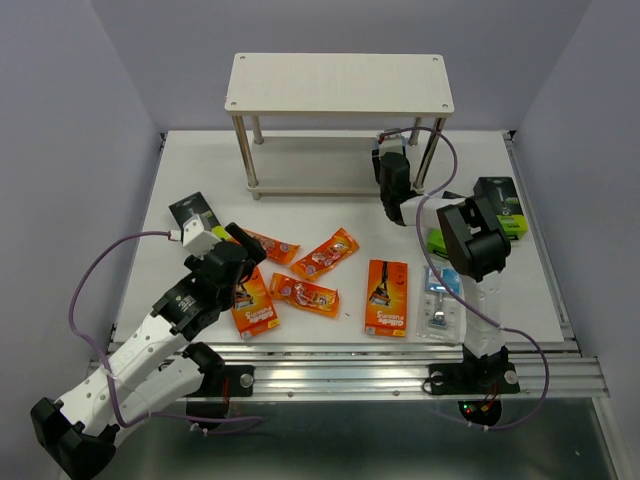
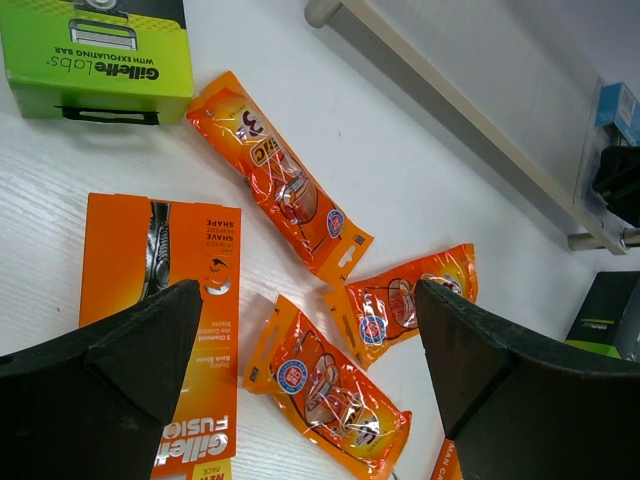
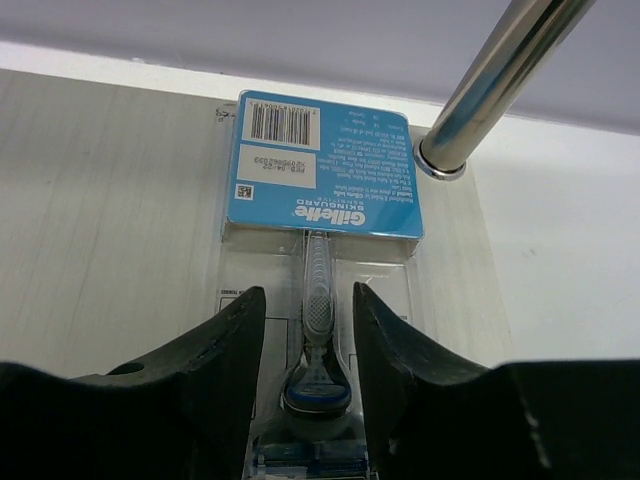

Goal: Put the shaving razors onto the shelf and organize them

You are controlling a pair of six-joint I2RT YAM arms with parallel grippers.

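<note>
Top external view: nearest the arm bases, a flat orange box [image 1: 386, 296] lies on the table [image 1: 190, 170]. Just to its right is a clear blister pack [image 1: 440, 310], close beside the right arm. On the left side, the left gripper [image 2: 308, 290] hovers above another orange box [image 2: 160, 280], jaws spread wide and holding nothing.

Just past these, three orange foil packets [image 1: 325, 253] lie close together in the middle of the table, each at its own angle. Beyond the left gripper, a black-and-green box [image 1: 195, 218] sits near the table's left edge. A second black-and-green box [image 1: 500, 205] rests by the right edge, and a green pack [image 1: 440, 242] is partly hidden behind the right arm.

At the back stands the shelf [image 1: 340, 82]. The right arm reaches under its top board, toward the right end of the lower board [image 3: 110, 200]. In the right wrist view, a second blister pack [image 3: 325, 165] lies flat on that board, blue card end away from the tool, one far corner just beside a silver leg [image 3: 500, 70]. The right gripper [image 3: 310, 292] straddles the razor inside the pack. Its jaws are parted by a narrow gap, with a sliver of space on both sides of the razor head. Whether the pads touch the clear plastic cannot be told.
</note>
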